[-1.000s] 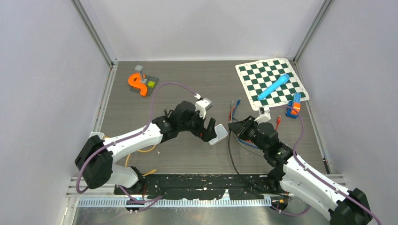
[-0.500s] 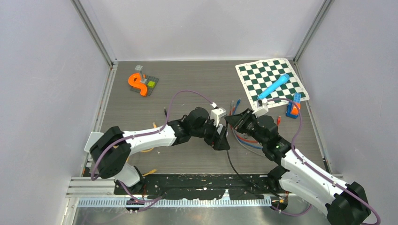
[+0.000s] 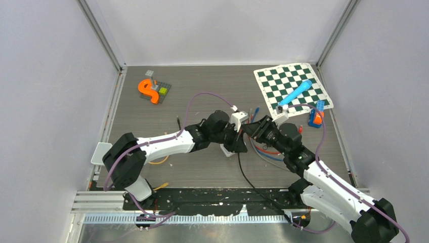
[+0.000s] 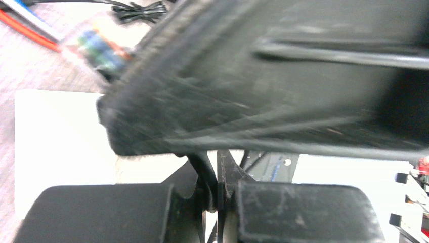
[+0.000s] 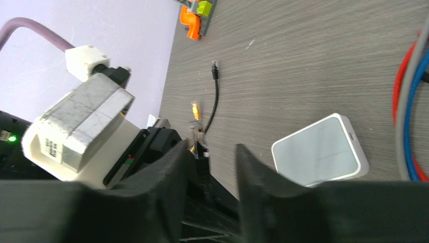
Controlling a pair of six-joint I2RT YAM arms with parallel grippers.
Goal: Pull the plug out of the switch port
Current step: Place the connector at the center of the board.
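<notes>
The white switch [image 5: 319,149] lies flat on the table; in the top view only its corner [image 3: 228,150] shows under the left arm. The clear plug [image 5: 196,136] on its black cable [image 3: 245,174] is out of the switch, up between my right gripper's [image 5: 212,152] parted fingers, leaning against the left one. My left gripper [image 4: 218,172] is shut on the black cable well above the switch [image 4: 60,136]. Both grippers meet at mid-table, left [image 3: 237,144] and right [image 3: 249,129]. In the left wrist view the plug [image 4: 98,48] is blurred.
Red and blue cables [image 3: 265,149] lie right of the switch. A loose black cable [image 5: 216,91] lies farther left. A checkered mat [image 3: 293,91] with a blue cylinder [image 3: 295,93] is at the back right, an orange piece on a grey plate [image 3: 151,90] at the back left.
My left gripper swung right over the switch and shut on the black cable. My right gripper moved up and left to meet it and opened around the plug.
</notes>
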